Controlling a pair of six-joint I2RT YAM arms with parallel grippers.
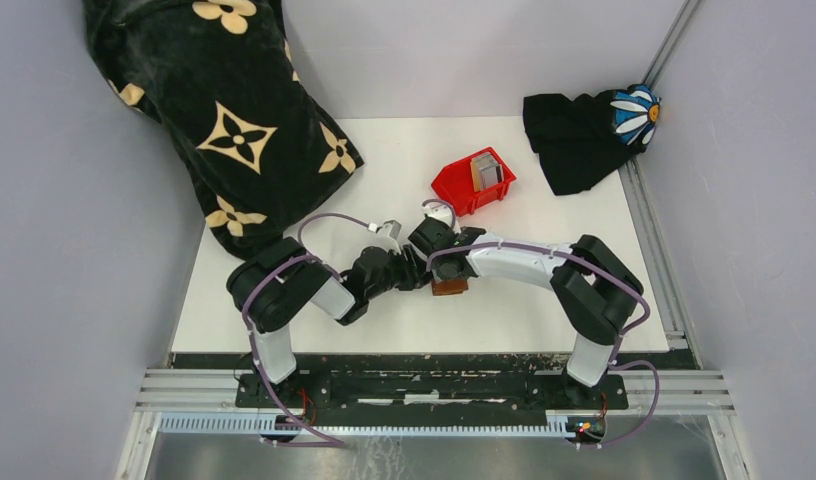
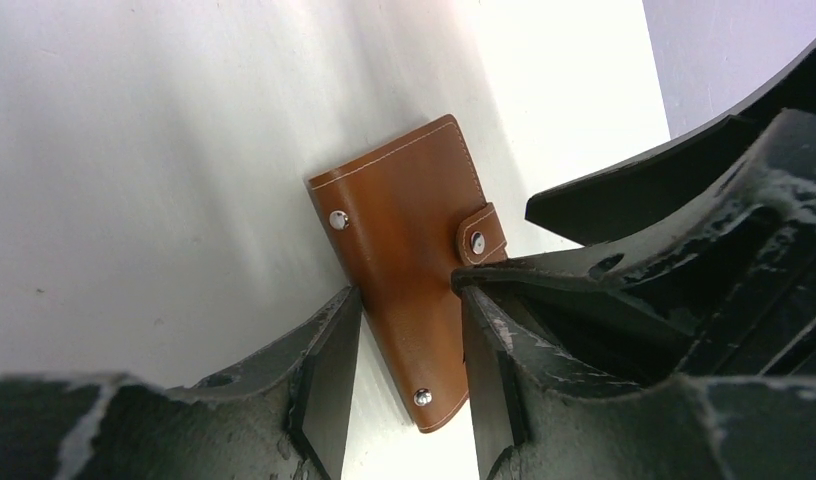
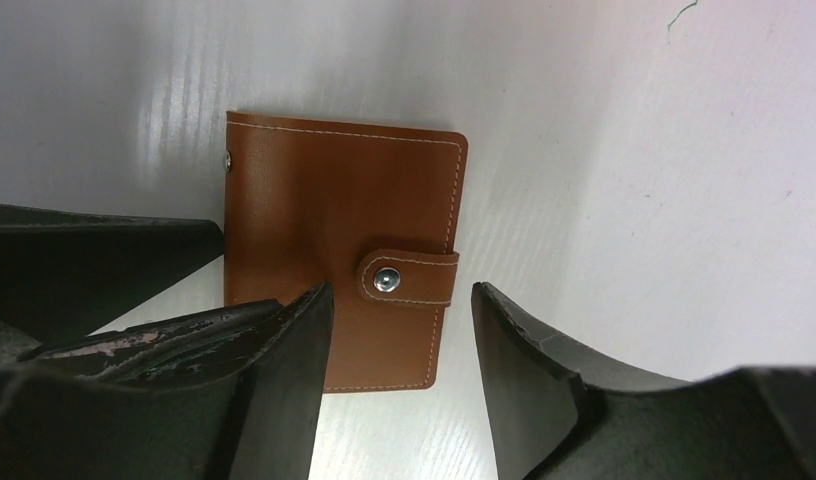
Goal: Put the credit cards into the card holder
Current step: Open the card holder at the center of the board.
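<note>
Left claw [image 1: 424, 276] and right claw [image 1: 450, 262] meet nose to nose at mid-frame in the top view, low over the white surface [image 1: 544, 320]. Of the card holder [image 1: 450, 287] only a brown sliver shows beneath them, just below centre. Neither claw's spread reads from up here. Red bin [image 1: 472, 182] sits above and right of the claws, apart from them. The credit cards [image 1: 487, 170], grey, stand on edge inside it. Black cloth with cream flowers [image 1: 224, 120] is heaped at upper left, over the surface's corner. Black cloth with a daisy [image 1: 584, 135] lies at upper right.

Left wrist view: card holder [image 2: 404, 230] lies flat on the surface [image 2: 134, 150], closed and slanted in frame, snap tab [image 2: 479, 238] fastened at its right edge. The left claw [image 2: 409, 300] has its fingers [image 2: 329, 380] apart, one at each long edge, with the holder's lower half between them. Pinching or only close beside it: cannot tell.

Right wrist view: card holder [image 3: 334, 200] at centre frame, flat and closed, snap tab [image 3: 409, 277] toward its right edge. The right claw [image 3: 402, 300] has its fingers [image 3: 284, 380] spread, gripping nothing. The frame-left finger covers the holder's lower left corner. The frame-right finger stands clear, bare surface [image 3: 684, 200] between it and the holder.
</note>
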